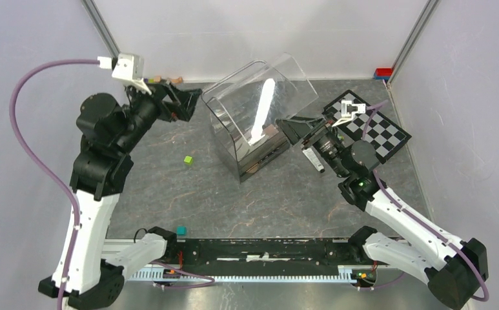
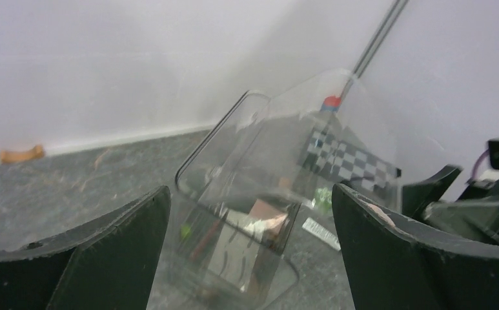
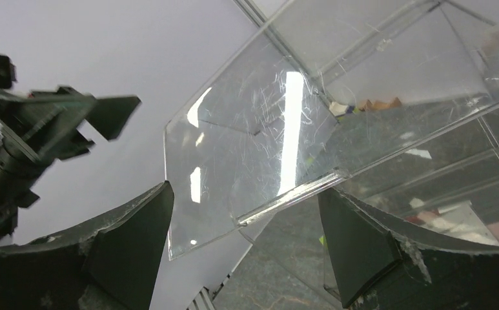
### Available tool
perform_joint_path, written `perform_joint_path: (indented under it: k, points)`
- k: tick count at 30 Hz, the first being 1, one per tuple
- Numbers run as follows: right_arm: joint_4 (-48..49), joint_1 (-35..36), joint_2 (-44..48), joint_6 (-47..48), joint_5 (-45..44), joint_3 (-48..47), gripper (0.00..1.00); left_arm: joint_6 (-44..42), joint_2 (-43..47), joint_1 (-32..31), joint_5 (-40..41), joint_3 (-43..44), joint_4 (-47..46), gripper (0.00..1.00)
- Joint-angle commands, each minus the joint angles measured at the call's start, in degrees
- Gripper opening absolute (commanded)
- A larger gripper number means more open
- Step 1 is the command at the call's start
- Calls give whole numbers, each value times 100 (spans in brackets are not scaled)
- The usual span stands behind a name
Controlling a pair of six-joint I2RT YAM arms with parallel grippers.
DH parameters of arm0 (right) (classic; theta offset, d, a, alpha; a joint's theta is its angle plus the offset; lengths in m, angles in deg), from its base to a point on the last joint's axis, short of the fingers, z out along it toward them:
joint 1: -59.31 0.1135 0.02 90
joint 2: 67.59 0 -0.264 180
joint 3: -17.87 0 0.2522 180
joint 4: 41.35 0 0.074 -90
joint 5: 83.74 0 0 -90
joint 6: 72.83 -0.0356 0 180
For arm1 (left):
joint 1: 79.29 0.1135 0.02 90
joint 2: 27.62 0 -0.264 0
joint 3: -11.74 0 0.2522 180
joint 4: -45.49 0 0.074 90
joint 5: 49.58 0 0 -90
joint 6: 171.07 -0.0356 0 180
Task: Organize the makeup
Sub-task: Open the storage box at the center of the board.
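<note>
Both pincers released: left gripper (image 1: 192, 104) and right gripper (image 1: 287, 129) flank the clear organizer box (image 1: 224, 126), 1 per side, likely to steady it or close its raised lid (image 1: 292, 79). The makeup (image 1: 264, 137) lies in the box bottom (items blurred).

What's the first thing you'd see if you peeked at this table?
A big clear plastic box with its lid swung open stands in the middle of the table, towards the back. The left gripper and the right gripper point at it from either side, both with jaws open. A black-and-white checkerboard lies near the far right corner.
</note>
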Motion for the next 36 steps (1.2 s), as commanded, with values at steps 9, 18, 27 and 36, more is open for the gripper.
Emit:
perform_joint_path:
  k: [9,18,27,36]
  points:
    - [-26,40,-352,246,134,-1179,89,-505,1230,2,94,-1911,-616,100]
    - [-57,41,-731,241,233,-1624,89,-616,617,2,-219,-1969,-1062,100]
    - [-74,40,-1050,193,429,-1973,89,-846,-87,13,-138,-1700,-1340,100]
    - [-83,39,-1202,183,552,-2137,89,-621,-463,55,-453,-1629,-1835,100]
